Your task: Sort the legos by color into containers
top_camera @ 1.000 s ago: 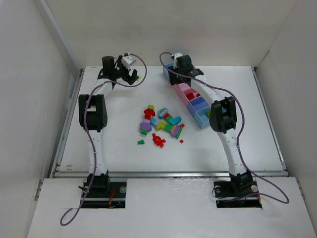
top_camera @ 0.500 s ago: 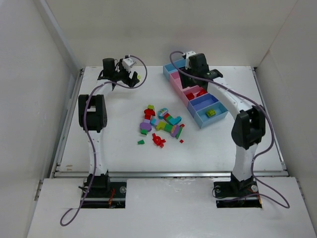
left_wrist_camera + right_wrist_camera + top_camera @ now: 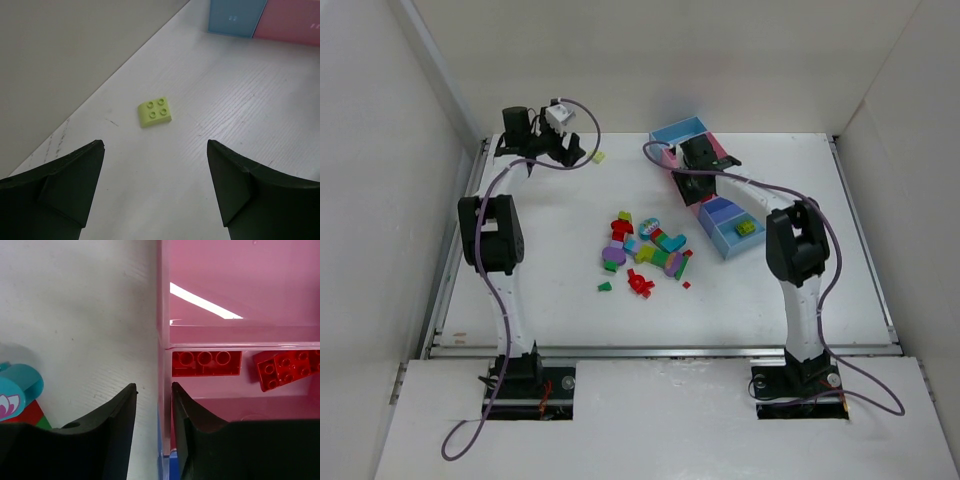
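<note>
Many legos (image 3: 645,252): loose heap at the middle of the table (image 3: 800,300), unsorted.
Yellow-green brick (image 3: 156,111): alone near the table's far-left corner.
Left gripper (image 3: 155,144): jaws wide apart, empty, aimed at that brick, but backing away from it.
Right gripper (image 3: 154,385): jaws narrowed astride a pink wall of the containers (image 3: 165,335); whether they pinch it cannot be told.
Red bricks (image 3: 206,363): inside that pink bin.

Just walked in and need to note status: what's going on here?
Two robot arms are sorting legos by colour into a strip of bins. The left gripper hangs open to the left of a lone yellow-green brick near the far edge of the table, not touching it. The right gripper straddles the side wall of a pink bin holding red bricks; whether it is clamped is unclear. Most legos lie unsorted mid-table.
</note>
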You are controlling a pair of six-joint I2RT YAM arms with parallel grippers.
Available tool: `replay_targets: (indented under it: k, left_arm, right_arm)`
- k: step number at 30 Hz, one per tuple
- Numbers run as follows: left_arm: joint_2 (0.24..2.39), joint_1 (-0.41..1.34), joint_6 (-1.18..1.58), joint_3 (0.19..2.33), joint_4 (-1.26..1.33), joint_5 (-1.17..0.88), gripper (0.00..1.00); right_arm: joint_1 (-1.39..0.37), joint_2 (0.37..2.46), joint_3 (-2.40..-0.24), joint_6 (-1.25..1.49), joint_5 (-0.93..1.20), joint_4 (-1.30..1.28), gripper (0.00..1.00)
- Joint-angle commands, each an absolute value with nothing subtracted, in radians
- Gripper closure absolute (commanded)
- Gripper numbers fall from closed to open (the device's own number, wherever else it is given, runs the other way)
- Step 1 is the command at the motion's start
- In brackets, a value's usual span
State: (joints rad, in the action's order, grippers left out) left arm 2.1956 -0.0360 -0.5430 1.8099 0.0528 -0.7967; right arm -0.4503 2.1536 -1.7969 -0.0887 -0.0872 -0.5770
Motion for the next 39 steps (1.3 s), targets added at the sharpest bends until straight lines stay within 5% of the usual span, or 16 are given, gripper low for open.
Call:
replay_targets:
  k: [1, 12, 23, 39]
  left_arm:
    - [2.115, -0.049, -0.511, 1.796, 0.043, -0.851, 0.2]
    - [2.115, -0.069, -0.483, 1.805, 0.034, -0.881, 0.2]
    - [2.114, -0.12, -0.483, 1.796, 0.034, -0.881, 0.21]
    - [2.086, -0.166, -0.506, 1.766, -0.006, -0.881, 0.21]
  right_arm:
    - [-0.449, 2.155, -1.859, -0.078, -0.103, -0.601, 0.6]
    - [-0.459, 2.192, -1.858, -0.294, -0.219, -0.617, 0.89]
    - [-0.495, 2.489, -2.391, -0.505, -0.23, -0.713, 0.87]
    - [-0.643, 2.45, -2.272, -0.709, -0.088, -0.58, 0.95]
